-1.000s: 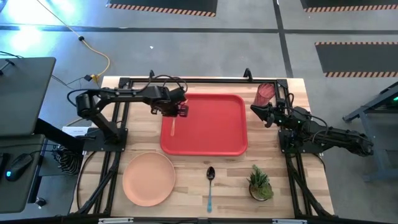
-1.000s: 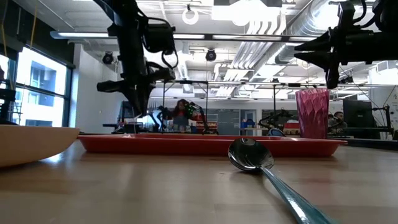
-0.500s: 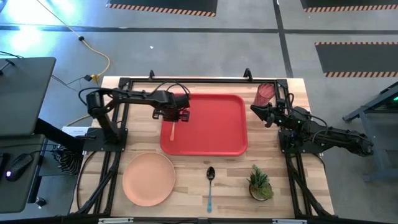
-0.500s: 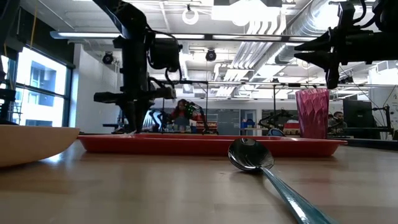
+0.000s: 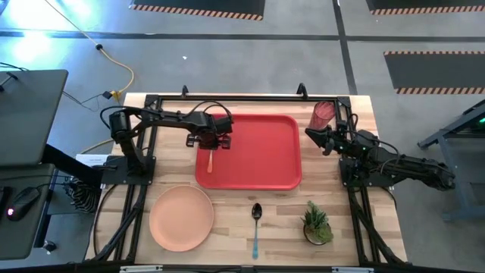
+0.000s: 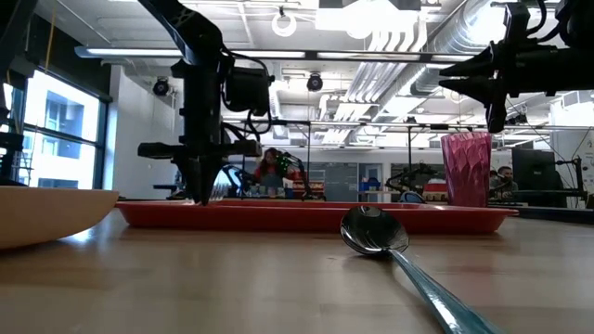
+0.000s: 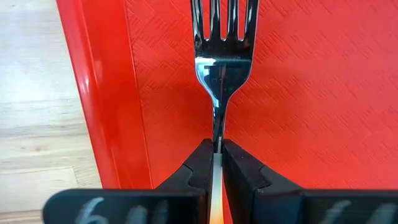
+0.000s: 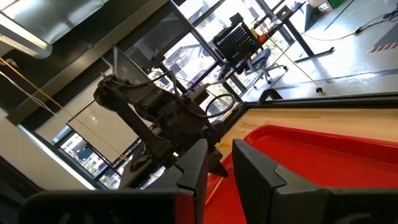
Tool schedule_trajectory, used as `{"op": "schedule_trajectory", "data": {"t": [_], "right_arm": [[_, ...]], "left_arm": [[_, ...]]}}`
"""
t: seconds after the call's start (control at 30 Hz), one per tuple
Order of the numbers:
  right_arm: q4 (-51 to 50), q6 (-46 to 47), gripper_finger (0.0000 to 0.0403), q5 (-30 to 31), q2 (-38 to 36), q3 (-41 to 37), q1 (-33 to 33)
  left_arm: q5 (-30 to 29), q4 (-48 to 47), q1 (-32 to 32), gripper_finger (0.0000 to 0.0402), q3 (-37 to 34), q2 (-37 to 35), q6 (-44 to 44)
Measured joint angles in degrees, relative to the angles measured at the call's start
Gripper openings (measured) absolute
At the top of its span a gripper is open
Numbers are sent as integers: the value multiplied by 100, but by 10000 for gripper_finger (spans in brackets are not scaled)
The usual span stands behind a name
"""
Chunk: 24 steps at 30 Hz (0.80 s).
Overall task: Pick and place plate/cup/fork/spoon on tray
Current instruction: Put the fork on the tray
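- We log the left gripper [image 5: 210, 142] clamped on the fork [image 7: 222, 56], left-centre of frame, over the tray [image 5: 258, 163].
- We log the right gripper [image 5: 327, 139] at right, fingers narrowly apart, beside the cup [image 5: 323, 115].

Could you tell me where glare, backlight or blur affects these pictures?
Left wrist view: a bright reflection sits on the fork, and the closest part of the left gripper is blurred. Low view: the spoon handle blurs toward the lens, and the arms are dark against the bright ceiling. High view: blue-white glare at the upper left corner.
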Motion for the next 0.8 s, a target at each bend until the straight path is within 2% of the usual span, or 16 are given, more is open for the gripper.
{"op": "schedule_trajectory", "data": {"t": [0.63, 0.8], "right_arm": [[-92, 12, 67, -1, -1, 0, 1], [-92, 12, 67, -2, -1, 0, 0]], "left_arm": [[-2, -2, -22, 19, 0, 1, 264], [-4, 0, -27, 35, 0, -1, 273]]}}
